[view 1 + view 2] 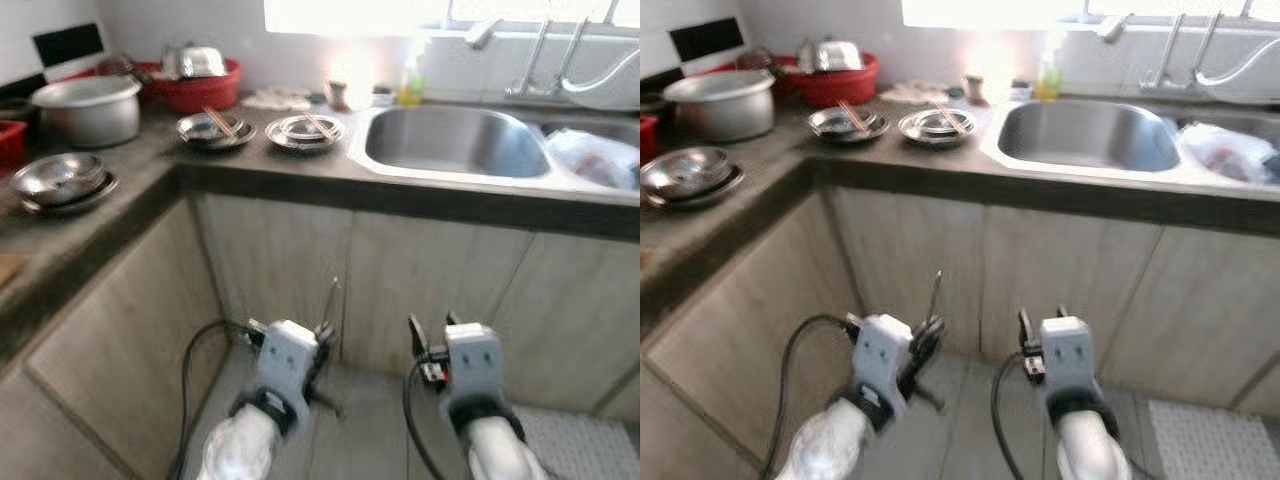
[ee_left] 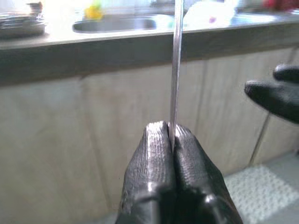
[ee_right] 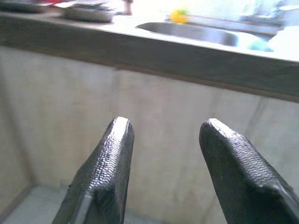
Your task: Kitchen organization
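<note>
My left gripper [image 2: 169,133] hangs low in front of the cabinet doors, shut on a thin metal chopstick [image 2: 176,70] that points straight up toward the counter edge. From the head the same chopstick [image 1: 332,300] rises from the left gripper [image 1: 322,338]. My right gripper [image 3: 166,133] is beside it at the same height, open with nothing between its fingers [image 3: 114,154]. On the dark counter above, two steel plates [image 1: 215,130] [image 1: 305,131] each carry chopsticks. The steel sink [image 1: 455,140] lies to their right.
A lidded pot [image 1: 90,108], a red basin [image 1: 195,85] and stacked steel bowls [image 1: 62,180] sit on the left counter. A yellow soap bottle [image 1: 412,80] stands behind the sink. A plastic bag [image 1: 600,160] lies in the right basin. Cabinet doors [image 1: 270,270] stand close ahead.
</note>
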Controlling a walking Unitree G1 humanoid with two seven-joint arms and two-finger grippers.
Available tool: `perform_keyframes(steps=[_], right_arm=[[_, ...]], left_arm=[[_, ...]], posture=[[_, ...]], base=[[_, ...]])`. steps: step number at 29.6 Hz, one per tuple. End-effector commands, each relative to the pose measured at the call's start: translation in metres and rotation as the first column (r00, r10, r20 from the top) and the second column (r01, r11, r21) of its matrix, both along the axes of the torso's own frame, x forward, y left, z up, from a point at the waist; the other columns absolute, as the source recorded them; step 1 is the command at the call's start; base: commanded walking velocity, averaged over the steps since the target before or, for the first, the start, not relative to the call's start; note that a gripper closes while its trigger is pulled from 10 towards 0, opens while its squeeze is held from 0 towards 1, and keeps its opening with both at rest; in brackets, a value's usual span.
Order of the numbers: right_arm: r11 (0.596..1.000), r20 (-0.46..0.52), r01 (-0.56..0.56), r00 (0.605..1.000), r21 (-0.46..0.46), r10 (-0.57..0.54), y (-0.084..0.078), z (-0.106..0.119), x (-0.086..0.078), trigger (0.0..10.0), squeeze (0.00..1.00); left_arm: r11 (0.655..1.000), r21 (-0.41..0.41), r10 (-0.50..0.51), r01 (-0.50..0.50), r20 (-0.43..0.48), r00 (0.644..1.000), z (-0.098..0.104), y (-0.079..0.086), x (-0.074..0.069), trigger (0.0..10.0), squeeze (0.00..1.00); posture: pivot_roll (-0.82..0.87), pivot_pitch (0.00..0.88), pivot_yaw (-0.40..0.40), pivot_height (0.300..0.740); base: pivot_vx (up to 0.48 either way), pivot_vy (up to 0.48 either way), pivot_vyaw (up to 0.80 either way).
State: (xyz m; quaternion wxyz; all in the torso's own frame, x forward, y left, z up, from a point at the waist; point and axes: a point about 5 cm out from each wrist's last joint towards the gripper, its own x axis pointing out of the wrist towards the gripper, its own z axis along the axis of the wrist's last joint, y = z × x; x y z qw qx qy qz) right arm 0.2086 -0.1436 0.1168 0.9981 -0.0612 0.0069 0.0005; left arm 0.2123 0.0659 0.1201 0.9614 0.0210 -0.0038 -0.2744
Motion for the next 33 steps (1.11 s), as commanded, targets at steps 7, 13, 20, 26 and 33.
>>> perform_keyframes(steps=[7, 13, 20, 26, 33], right_arm=[[1.0, -0.004, -0.013, 1.0, 0.015, 0.013, 0.005, 0.001, 0.001, 10.0, 0.0], [1.0, 0.003, -0.012, 1.0, 0.012, 0.012, 0.005, 0.003, 0.002, 10.0, 0.0], [1.0, 0.034, -0.005, 0.999, 0.031, 0.004, 0.005, 0.011, 0.008, 10.0, 0.0], [0.999, 0.037, -0.006, 0.999, 0.033, 0.005, 0.003, 0.012, 0.011, 10.0, 0.0], [1.0, 0.081, 0.0, 0.997, 0.005, -0.001, 0.0, 0.021, 0.021, 10.0, 0.0]], left_arm=[[0.998, -0.017, 0.057, -0.058, -0.018, 0.998, 0.001, 0.01, 0.004, 10.0, 0.0], [0.998, -0.012, 0.058, -0.058, -0.014, 0.998, 0.002, 0.01, 0.004, 10.0, 0.0], [0.993, -0.027, 0.113, -0.112, 0.017, 0.993, 0.008, 0.012, 0.007, 10.0, 0.0], [0.994, -0.024, 0.112, -0.111, 0.025, 0.993, 0.009, 0.01, 0.008, 10.0, 0.0], [0.99, -0.019, 0.137, -0.136, 0.034, 0.99, 0.008, 0.015, 0.012, 10.0, 0.0]], posture=[[0.02, 0.027, -0.009, 0.74], [0.03, 0.029, -0.002, 0.74], [0.04, 0.025, -0.017, 0.74], [0.04, 0.017, -0.023, 0.74], [0.03, 0.002, -0.027, 0.74]], base=[[0.184, -0.154, 0.0], [0.0, 0.0, 0.0], [0.0, 0.0, 0.0], [0.0, 0.0, 0.0], [0.139, 0.0, -0.26]])
